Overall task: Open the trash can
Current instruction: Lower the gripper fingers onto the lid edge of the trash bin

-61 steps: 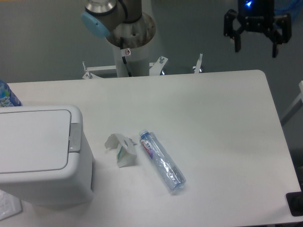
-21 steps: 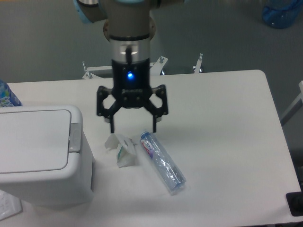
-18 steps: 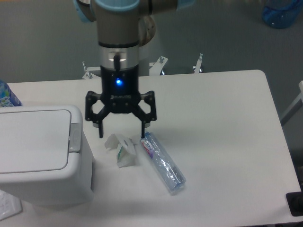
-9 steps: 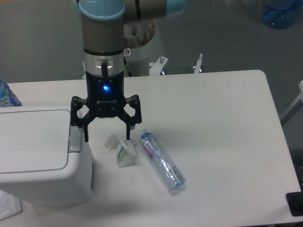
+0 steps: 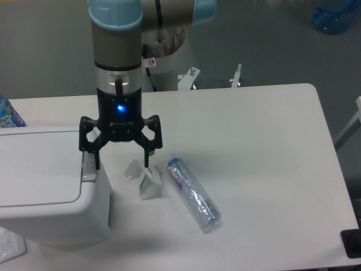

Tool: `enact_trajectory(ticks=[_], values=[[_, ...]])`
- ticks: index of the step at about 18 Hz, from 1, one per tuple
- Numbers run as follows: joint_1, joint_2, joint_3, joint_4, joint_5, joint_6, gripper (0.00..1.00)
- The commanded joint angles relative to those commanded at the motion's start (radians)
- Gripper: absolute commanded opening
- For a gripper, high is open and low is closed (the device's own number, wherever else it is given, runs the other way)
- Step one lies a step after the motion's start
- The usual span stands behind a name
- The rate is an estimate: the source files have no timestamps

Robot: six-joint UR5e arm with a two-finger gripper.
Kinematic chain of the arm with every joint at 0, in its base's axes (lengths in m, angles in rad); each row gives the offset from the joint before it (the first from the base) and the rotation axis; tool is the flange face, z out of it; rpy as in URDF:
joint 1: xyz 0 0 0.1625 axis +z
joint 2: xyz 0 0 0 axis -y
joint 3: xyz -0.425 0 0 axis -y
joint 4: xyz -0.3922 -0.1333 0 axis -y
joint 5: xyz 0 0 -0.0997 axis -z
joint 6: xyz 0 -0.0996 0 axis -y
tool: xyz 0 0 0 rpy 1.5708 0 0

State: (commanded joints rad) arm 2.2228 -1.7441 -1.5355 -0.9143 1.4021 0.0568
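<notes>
gripper (image 5: 120,161) spread wide — one finger over trash can (image 5: 48,186) latch, lid shut.

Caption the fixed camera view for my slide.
Open pincer poised beside the closed large white plastic trash can.

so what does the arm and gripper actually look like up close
The arm is a thick silver-grey cylinder with a light blue cap at the joint. Below it the gripper is black, with a glowing blue light on its body and two dark angular fingers.
</notes>
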Motion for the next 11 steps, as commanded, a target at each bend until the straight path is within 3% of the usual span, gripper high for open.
enact_trajectory(ticks=[11], values=[[-0.003,-0.003,-0.017,0.000,0.002,0.000,1.00]])
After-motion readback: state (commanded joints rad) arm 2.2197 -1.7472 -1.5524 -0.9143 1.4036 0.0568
